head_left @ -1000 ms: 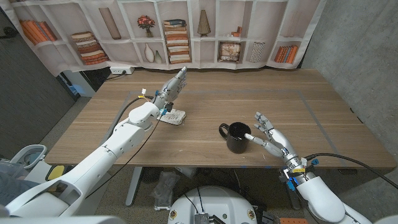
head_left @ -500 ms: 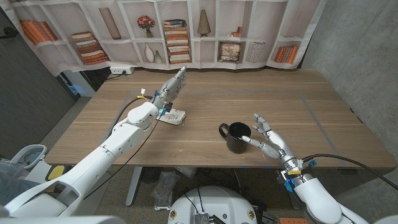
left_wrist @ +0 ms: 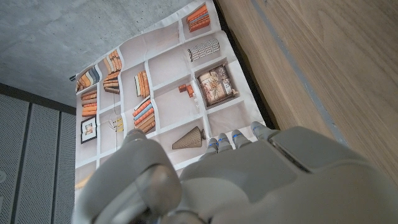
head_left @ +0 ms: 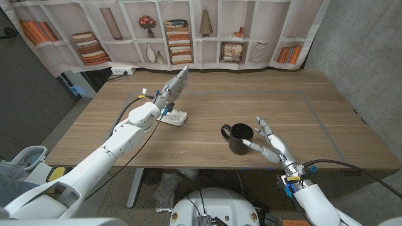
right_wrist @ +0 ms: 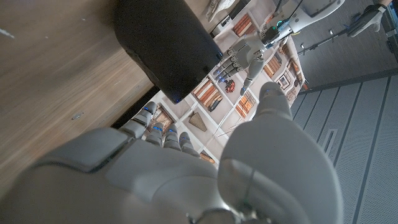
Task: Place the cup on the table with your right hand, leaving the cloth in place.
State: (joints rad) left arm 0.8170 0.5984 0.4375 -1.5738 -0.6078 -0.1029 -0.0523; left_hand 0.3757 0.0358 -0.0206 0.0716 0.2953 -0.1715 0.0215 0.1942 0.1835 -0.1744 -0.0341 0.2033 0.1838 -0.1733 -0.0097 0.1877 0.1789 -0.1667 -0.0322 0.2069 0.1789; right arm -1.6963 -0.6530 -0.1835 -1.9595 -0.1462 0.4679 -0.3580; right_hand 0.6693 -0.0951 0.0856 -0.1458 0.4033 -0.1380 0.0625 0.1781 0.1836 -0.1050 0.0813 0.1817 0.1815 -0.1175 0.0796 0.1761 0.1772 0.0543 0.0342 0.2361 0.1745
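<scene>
Standing upright on the wooden table [head_left: 207, 100], right of centre in the head view, was the black cup [head_left: 239, 138], handle turned toward frame left. Just beside it, lower right, hovered the right hand [head_left: 269, 142], released, fingers spread, holding nothing; fingertips close to the cup's side, contact impossible to tell. Left of centre lay the pale cloth [head_left: 176, 116], folded small, well apart from the cup. Above it reached the left hand [head_left: 174, 89], fingers stretched straight toward the upper frame, grasping nothing. Along the top edge hung a printed bookshelf backdrop [head_left: 169, 31].
</scene>
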